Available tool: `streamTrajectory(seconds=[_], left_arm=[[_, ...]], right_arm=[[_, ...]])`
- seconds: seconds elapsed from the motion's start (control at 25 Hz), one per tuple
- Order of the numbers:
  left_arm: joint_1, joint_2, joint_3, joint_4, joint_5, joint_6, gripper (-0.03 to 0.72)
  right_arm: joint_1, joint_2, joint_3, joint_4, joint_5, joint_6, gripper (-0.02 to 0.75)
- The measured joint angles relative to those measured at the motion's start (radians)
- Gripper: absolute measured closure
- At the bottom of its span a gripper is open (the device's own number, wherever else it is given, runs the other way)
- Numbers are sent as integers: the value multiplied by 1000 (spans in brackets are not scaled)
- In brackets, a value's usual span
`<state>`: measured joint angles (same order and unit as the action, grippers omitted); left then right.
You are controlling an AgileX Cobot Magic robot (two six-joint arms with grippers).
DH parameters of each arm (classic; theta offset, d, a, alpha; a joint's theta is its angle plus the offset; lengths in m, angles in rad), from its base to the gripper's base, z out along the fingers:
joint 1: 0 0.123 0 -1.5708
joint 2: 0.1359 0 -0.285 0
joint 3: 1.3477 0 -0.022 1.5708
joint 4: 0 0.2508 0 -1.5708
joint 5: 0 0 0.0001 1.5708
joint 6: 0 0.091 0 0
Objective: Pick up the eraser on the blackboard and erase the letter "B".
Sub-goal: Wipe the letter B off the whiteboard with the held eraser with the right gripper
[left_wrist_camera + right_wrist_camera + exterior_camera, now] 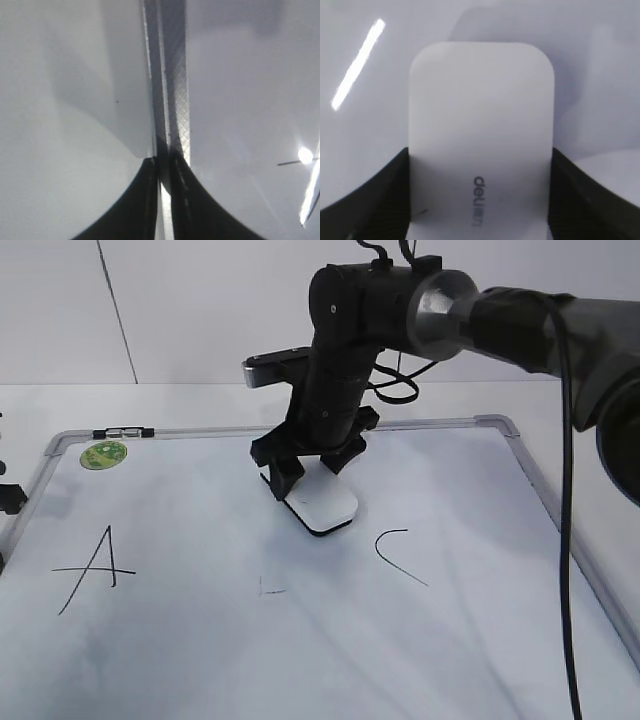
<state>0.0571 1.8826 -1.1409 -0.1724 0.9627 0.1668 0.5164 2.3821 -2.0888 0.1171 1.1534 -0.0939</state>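
Two arms, one at work: right gripper (312,472) clamped on the eraser (322,503).
Eraser held by its long sides, flat on the blackboard (200,660) mid-board, between "A" (92,565) and "C" (396,554). Of the letter "B" (271,589), only a faint low stroke shows. Left gripper (164,172): jaws closed together, empty, over the board's grey frame (172,75).

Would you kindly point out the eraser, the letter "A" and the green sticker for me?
eraser (325,505), exterior view, middle of its white top.
letter "A" (97,565), exterior view, on the crossbar.
green sticker (103,453), exterior view, centre of the round sticker.
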Motion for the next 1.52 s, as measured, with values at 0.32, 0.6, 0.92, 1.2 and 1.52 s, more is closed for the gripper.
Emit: streamTrajectory(seconds=[0.32,0.6,0.92,1.2,1.52], left_arm=[[0,0,0,-2,4,0,654],[0,0,0,-2,4,0,654],[0,0,0,-2,4,0,654],[0,0,0,-2,4,0,653],[0,0,0,0,4,0,652]], right_arm=[[-4,-20,10,10,35,2,224],[-4,-90,19,22,73,17,224],[76,-191,48,24,73,19,224],[214,-227,146,21,73,19,224],[297,-301,326,9,10,-8,224]])
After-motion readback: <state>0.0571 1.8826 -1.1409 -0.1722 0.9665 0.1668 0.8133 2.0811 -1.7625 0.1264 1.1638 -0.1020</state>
